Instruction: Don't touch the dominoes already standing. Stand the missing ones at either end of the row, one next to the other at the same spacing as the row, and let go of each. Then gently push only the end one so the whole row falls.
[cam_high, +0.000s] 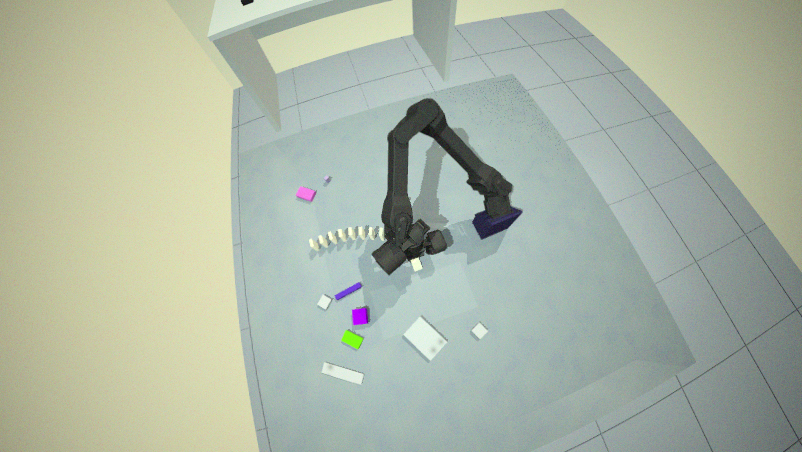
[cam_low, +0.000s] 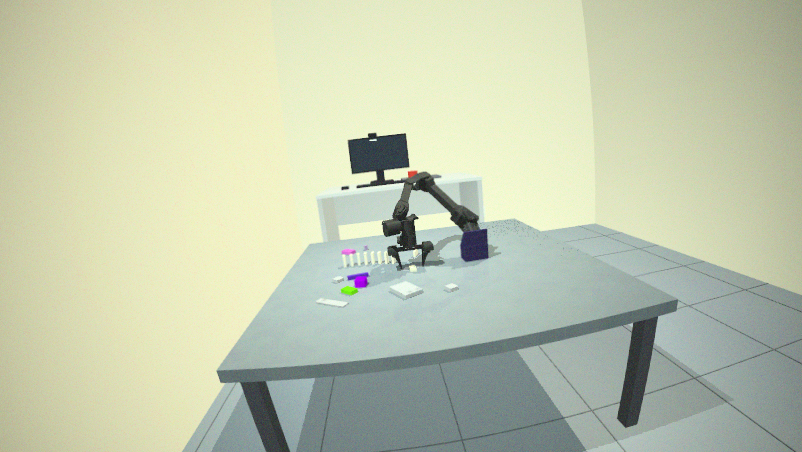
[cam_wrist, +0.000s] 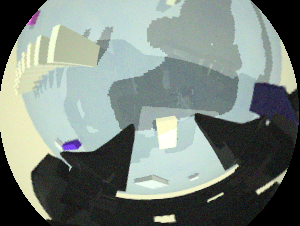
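Claw: we see it spread wide and low over the table, gripping nothing.
Loose domino: we find it lying flat between the two fingers, untouched.
Row: our standing dominoes curve just beside the claw.

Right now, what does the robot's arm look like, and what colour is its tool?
The arm is dark grey, almost black, built from chunky blocky links with rounded joints. It grows out of a dark purple base block. The tool is the same dark colour, with two pointed fingers. No cables or markings show.
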